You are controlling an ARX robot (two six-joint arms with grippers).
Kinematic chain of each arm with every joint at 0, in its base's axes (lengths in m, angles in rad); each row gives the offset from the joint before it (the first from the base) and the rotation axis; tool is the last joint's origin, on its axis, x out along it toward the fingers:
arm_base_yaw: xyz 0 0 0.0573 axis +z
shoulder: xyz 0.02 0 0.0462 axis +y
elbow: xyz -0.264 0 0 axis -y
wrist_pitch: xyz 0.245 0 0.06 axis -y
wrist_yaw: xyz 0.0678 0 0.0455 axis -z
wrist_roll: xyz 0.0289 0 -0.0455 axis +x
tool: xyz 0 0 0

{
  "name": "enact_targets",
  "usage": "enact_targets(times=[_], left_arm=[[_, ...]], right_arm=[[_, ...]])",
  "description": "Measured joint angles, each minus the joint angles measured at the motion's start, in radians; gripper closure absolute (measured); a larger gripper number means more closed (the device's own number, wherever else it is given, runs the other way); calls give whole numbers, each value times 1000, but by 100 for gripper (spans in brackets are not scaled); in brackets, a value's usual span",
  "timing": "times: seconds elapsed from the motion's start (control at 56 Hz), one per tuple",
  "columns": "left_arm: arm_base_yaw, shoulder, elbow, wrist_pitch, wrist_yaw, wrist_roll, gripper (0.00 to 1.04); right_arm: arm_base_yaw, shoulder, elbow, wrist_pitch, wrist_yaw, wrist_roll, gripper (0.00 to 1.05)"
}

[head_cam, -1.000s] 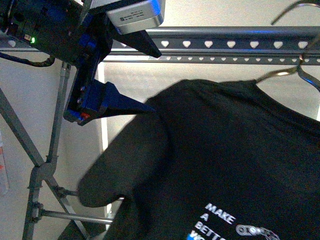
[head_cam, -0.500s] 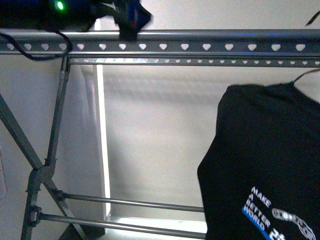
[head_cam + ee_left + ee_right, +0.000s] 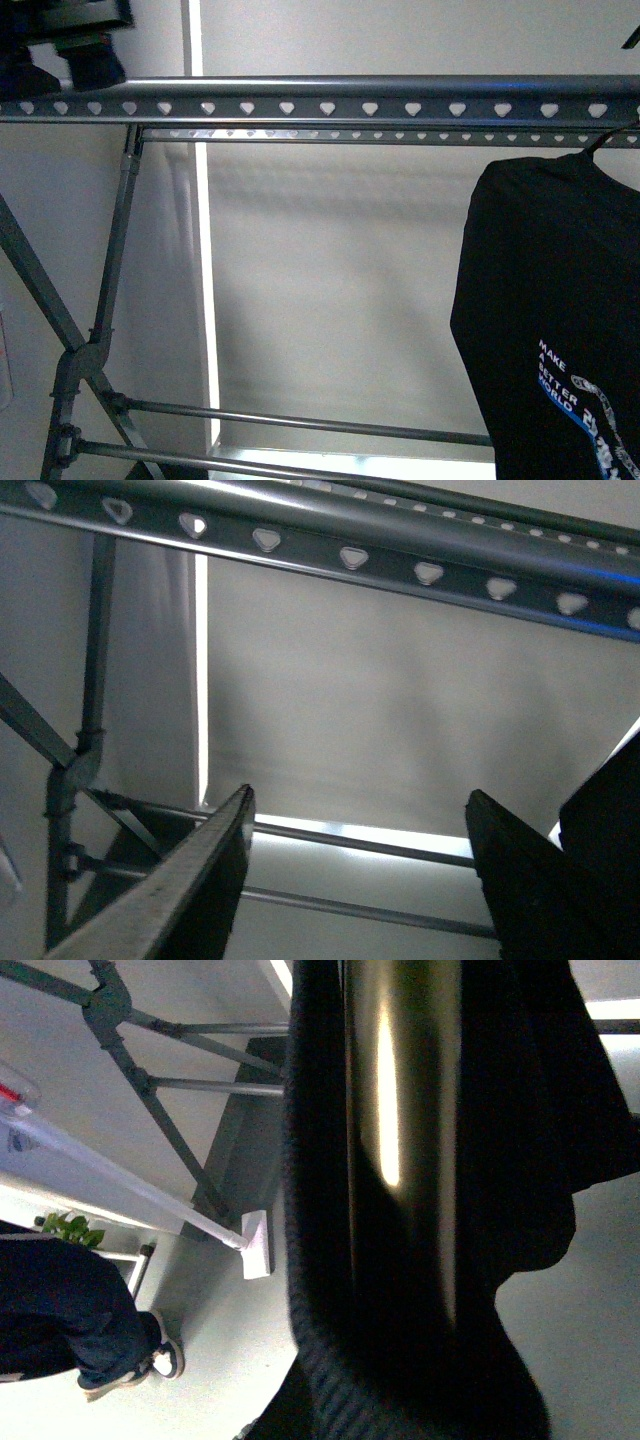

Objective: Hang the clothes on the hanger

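The clothes rack point(image 3: 320, 100) runs its long dark grey rail, punched with heart-shaped holes, across the top of the front view. A thinner punched strip sits just beneath the rail. The rack's crossed legs point(image 3: 75, 360) come down at the left of the frame, and two round crossbars point(image 3: 300, 422) span the bottom.

The black T-shirt point(image 3: 560, 320) hangs at the right edge of the frame, below the rail. Its collar is under a thin wire hook point(image 3: 600, 143) that reaches up toward the punched strip. Whether the hook rests on the strip cannot be made out. White and blue print, beginning "MAKE A BETTER WORLD", shows at the lower right and is cut off by the frame edge.

The dark left arm point(image 3: 80, 60) sits in the upper left corner, against the rail's end. In the left wrist view the left gripper point(image 3: 360, 800) has its jaws spread wide and released. Nothing lies between them, only the pale wall and the rack's bars beyond.

The right wrist view is filled with black fabric draped around a glossy gold-coloured bar point(image 3: 400, 1110). Whether the right gripper has its jaws clenched cannot be told. That view also shows a person's leg point(image 3: 70, 1320) in dark blue trousers and a sneaker on the floor near the rack's foot.
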Motion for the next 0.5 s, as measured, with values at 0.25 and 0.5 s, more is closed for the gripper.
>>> enact_targets(times=[0.25,0.5], left_arm=[[26,-223,-407,198,16,96,80],[75,-366,-703,317,64,111,101]], right_arm=[[59,106,150,-11,83,87,96],[116,236,376,-70,165,150,96]])
